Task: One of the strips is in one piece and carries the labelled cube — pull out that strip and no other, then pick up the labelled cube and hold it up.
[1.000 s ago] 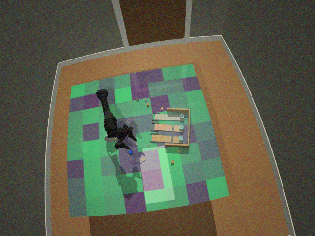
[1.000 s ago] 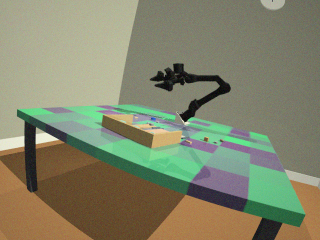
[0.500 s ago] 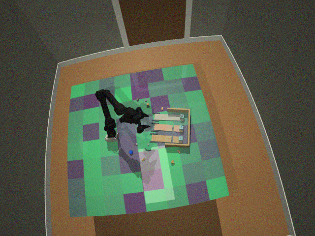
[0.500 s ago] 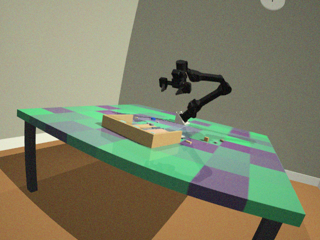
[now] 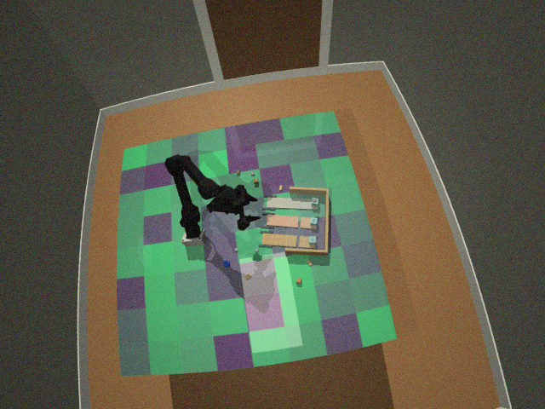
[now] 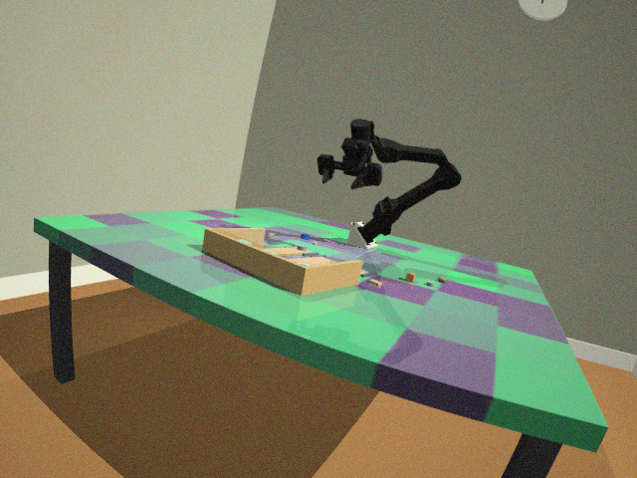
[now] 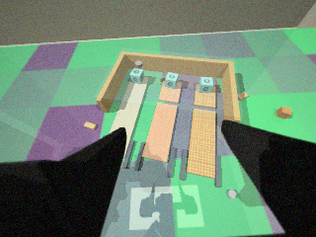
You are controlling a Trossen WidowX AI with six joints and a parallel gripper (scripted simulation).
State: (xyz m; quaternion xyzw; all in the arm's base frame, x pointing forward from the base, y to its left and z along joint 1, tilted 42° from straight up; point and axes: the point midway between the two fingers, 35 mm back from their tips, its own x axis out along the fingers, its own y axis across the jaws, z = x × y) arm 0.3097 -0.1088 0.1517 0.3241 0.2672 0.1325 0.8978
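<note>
A three-walled wooden pen (image 5: 327,220) (image 6: 267,262) (image 7: 173,60) holds three strips side by side. The pale cream strip (image 5: 288,203) (image 7: 130,106) runs in one piece, with a teal cube (image 5: 315,201) (image 7: 136,75) at its far end. The salmon strip (image 5: 281,221) (image 7: 162,129) and the woven orange strip (image 5: 279,239) (image 7: 203,143) each show a gap, and each carries a teal cube, one (image 7: 171,79) on the salmon and one (image 7: 206,84) on the woven. I cannot read the cube labels. My gripper (image 5: 255,208) (image 6: 339,177) (image 7: 173,128) is open and empty. It hangs high above the table, just short of the strips' near ends.
Small loose blocks lie around the pen: orange ones (image 7: 283,112) (image 7: 90,125) (image 5: 299,280) and a blue one (image 5: 226,263). A small pale ball (image 7: 232,194) lies near the woven strip's near end. The arm's base (image 5: 192,238) stands left of the pen.
</note>
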